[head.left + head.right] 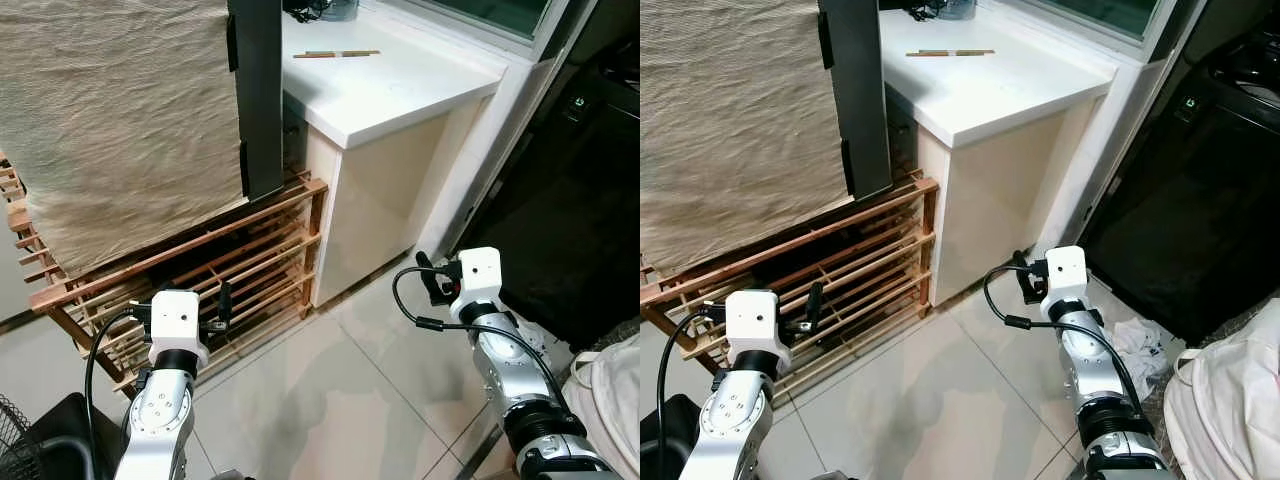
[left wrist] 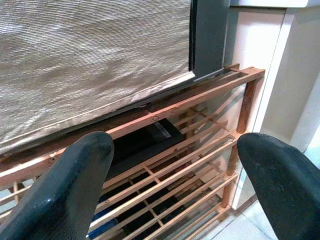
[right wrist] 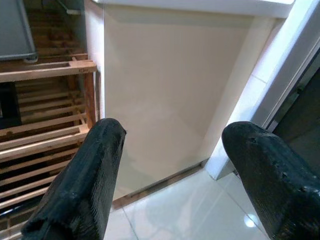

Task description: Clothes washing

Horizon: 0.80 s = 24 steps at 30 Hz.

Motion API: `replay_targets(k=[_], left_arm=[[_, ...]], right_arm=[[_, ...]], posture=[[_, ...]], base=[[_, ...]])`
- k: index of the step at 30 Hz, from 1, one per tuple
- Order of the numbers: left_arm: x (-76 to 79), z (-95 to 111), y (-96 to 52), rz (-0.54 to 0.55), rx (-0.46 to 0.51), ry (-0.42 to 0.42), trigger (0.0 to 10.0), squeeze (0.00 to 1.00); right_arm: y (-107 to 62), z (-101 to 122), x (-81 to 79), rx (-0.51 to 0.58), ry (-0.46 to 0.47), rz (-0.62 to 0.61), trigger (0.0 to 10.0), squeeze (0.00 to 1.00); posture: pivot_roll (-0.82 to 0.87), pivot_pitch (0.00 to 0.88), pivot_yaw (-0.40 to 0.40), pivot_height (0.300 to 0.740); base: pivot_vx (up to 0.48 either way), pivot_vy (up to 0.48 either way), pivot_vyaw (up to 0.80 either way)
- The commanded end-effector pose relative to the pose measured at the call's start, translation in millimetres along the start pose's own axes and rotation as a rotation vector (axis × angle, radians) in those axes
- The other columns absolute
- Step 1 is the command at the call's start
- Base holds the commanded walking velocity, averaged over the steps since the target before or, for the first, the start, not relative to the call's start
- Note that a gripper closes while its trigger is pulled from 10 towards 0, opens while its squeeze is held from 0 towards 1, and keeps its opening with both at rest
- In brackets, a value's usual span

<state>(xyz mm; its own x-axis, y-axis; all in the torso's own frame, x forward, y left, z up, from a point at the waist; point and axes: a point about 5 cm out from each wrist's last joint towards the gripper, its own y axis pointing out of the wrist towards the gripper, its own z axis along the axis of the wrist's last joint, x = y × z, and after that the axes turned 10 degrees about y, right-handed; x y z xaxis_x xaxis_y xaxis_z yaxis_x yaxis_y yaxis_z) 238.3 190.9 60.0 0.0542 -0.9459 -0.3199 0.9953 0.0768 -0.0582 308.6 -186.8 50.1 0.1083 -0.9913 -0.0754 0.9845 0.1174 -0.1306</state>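
A white cloth bundle (image 1: 1230,400) lies on the floor at the far right, with a small crumpled white cloth (image 1: 1140,345) beside it. A dark appliance front (image 1: 580,180) with a small lit indicator stands to the right of the white cabinet. My left gripper (image 1: 222,305) hangs open and empty in front of the wooden rack; the left wrist view looks between its fingers (image 2: 75,185) at the slats. My right gripper (image 1: 430,275) is open and empty, low near the cabinet's corner; in the right wrist view its fingers (image 3: 95,175) frame the cabinet side.
A slatted wooden rack (image 1: 260,250) stands at the left under a hanging beige cloth (image 1: 110,120) and a dark panel (image 1: 258,90). The white cabinet top (image 1: 400,85) carries a thin stick (image 1: 335,54). Pale tiled floor (image 1: 340,390) lies between my arms. A black object (image 1: 30,445) sits bottom left.
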Motion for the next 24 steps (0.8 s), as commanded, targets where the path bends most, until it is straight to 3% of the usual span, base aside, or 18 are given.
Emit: replay_targets(k=[1,24], left_arm=[[0.4,0.7,3.7,0.003,-0.003,0.017,10.0,0.00],[1.8,0.7,5.8,0.007,-0.006,-0.012,10.0,0.00]], right_arm=[[1.9,3.6,1.5,0.013,-0.003,-0.009,10.0,0.00],[2.1,3.8,3.0,0.008,-0.007,-0.012,10.0,0.00]], posture=[[-0.10,0.000,-0.068,0.740],[-0.10,0.000,-0.077,0.740]], base=[[0.000,0.000,0.00],[0.000,0.000,0.00]])
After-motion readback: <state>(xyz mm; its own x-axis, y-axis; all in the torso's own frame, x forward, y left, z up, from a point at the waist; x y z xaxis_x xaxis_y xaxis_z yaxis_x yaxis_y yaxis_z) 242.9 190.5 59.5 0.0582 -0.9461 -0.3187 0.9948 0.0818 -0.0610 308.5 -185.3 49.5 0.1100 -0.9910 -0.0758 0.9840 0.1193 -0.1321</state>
